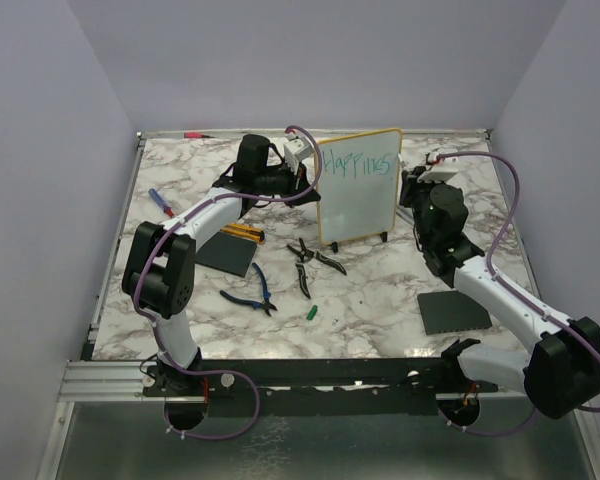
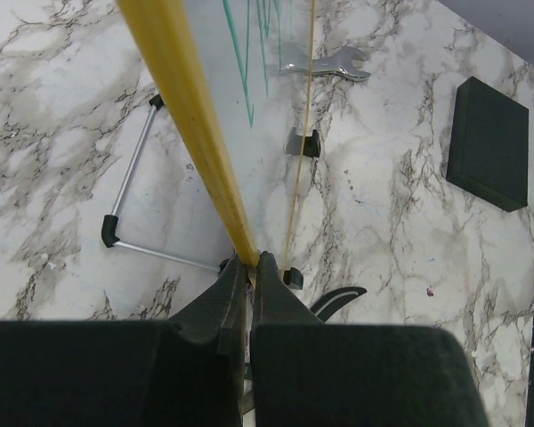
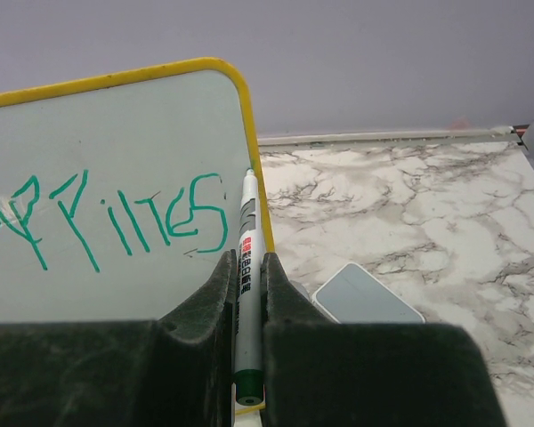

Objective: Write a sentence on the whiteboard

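Observation:
The whiteboard (image 1: pixel 358 186) stands upright at the back middle of the table, yellow-rimmed, on black feet. Teal writing (image 1: pixel 358 167) runs across its top line; in the right wrist view (image 3: pixel 116 222) it reads roughly "appines". My left gripper (image 2: pixel 250 263) is shut on the board's yellow rim (image 2: pixel 191 116) at its left edge. My right gripper (image 3: pixel 246 262) is shut on a white marker (image 3: pixel 246 267) with a green end; its tip touches the board's upper right edge by the last letter.
Pliers (image 1: pixel 314 262) and blue-handled cutters (image 1: pixel 252 293) lie in front of the board, a green cap (image 1: pixel 311 313) nearer. Dark grey pads lie left (image 1: pixel 225 254) and right (image 1: pixel 453 312). A wrench (image 2: pixel 325 62), a wire stand (image 2: pixel 133 191) and a white eraser (image 3: pixel 367 296) lie near the board.

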`<state>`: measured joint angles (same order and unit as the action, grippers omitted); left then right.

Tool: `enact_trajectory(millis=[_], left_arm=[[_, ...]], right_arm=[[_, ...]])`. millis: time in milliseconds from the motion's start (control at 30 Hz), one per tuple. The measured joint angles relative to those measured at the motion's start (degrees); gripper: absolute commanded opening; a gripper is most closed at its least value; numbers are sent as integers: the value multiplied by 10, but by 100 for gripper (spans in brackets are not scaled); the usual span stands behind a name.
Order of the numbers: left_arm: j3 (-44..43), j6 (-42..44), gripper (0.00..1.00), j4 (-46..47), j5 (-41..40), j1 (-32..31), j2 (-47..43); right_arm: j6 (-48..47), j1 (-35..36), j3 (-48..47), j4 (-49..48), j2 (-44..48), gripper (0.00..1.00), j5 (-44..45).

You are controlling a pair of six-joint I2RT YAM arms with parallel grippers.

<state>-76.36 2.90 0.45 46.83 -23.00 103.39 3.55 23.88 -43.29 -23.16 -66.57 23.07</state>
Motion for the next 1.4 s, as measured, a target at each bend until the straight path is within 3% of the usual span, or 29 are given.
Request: enact_trajectory(millis=[767, 1400], left_arm=[[0, 0, 0, -1, 0, 0, 0], [0, 0, 0, -1, 0, 0, 0]], right_arm=[[9, 0, 8, 1, -2, 1, -39], [24, 0, 19, 19, -1, 1, -2]])
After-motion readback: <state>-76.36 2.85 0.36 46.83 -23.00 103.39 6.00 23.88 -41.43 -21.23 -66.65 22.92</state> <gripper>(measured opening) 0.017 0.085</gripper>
